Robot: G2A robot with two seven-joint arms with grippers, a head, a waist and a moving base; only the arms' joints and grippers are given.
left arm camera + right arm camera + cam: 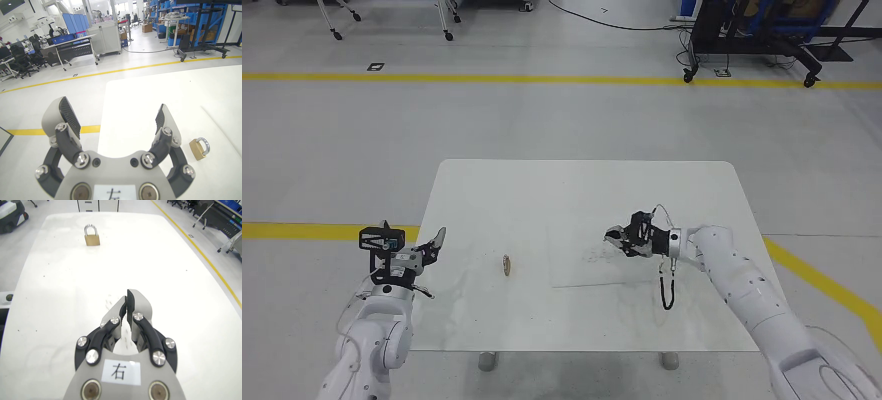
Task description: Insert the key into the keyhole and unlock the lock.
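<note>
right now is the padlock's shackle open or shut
Shut. In the right wrist view both legs of the shackle sit in the brass body of the padlock, with no gap.

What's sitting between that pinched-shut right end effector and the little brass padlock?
Nothing. The right wrist view shows bare white table, dotted with tiny dark specks, from the right end effector to the padlock.
</note>
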